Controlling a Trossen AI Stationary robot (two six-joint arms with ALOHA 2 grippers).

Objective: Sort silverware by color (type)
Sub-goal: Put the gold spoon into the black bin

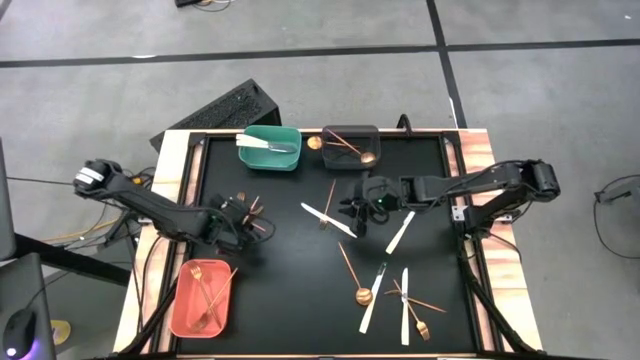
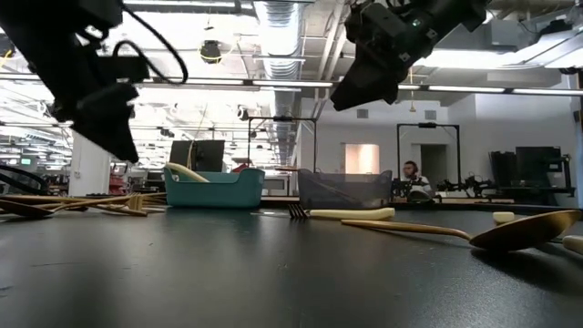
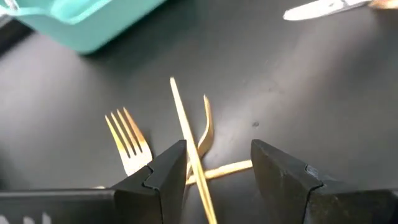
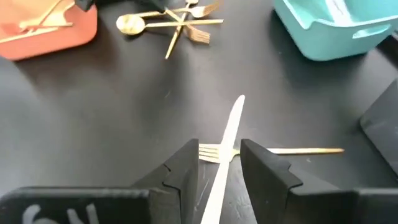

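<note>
Far left, the salmon plastic bin (image 1: pixel 200 297) holds a few thin gold forks. Just above it the left gripper (image 1: pixel 232 226) hangs low over a crossed pile of shiny gold forks and spoons (image 3: pixel 186 140), fingers (image 3: pixel 163 171) parted with a gold handle running between them, not clamped yet. The teal bin (image 1: pixel 270 148) at the back holds a flat white plastic knife; the dark grey bin (image 1: pixel 350 145) beside it holds gold spoons. At mid-table the right gripper (image 1: pixel 362 208) straddles a flat white plastic knife (image 4: pixel 227 140) lying across a gold fork (image 4: pixel 273 151), fingers partly open either side of the blade, apparently not gripping. More knives, a spoon and forks lie loose front right (image 1: pixel 400 295). Pieces look light, stiff and slick; likely best pinched mid-handle, since tangled ones may drag neighbours.
</note>
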